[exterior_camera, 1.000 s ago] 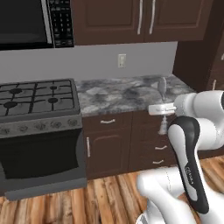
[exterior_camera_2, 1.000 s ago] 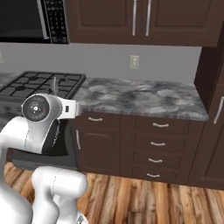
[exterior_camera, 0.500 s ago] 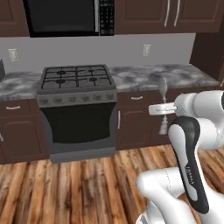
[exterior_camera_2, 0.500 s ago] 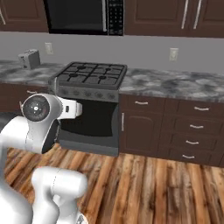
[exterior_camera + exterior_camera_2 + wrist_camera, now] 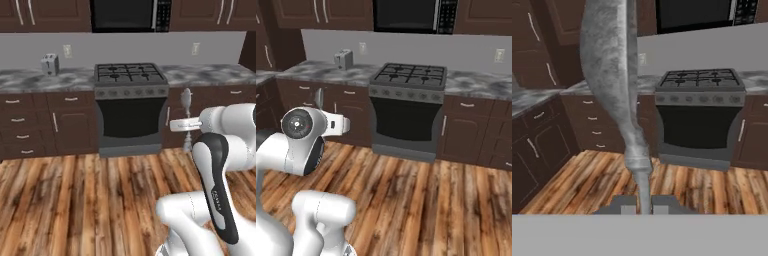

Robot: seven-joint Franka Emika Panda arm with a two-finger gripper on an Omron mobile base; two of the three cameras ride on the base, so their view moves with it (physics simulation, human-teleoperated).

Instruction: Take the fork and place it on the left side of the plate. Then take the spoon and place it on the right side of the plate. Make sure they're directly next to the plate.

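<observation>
You are in the carrying part of the job: the two small dark fingers (image 5: 626,204) of the gripper (image 5: 643,206) are closed on the thin handle of a slim silver-grey metal utensil. Its rounded, oval head in the left base view makes me judge it to be the spoon (image 5: 186,98), though the hand view shows it edge-on and too close to be sure. It stands upright out of the hand, in the air above the wooden plank floor (image 5: 75,200) and well apart from the grey marbled worktop (image 5: 30,80). If it is the spoon, you are on the second half of the task. The next move calls for bringing the base up to wherever the round white plate sits. Then lower the spoon flat and lay it directly against the plate's right edge, handle parallel to the rim side, before opening the fingers. Ahead of you are the black gas stove (image 5: 131,75) with its closed oven door (image 5: 132,122), the dark microwave (image 5: 127,15) above it, and a small silver toaster (image 5: 49,64) on the worktop. As for containers, the dark brown drawers (image 5: 20,120) and cabinets are all closed, so their contents cannot be told.
</observation>
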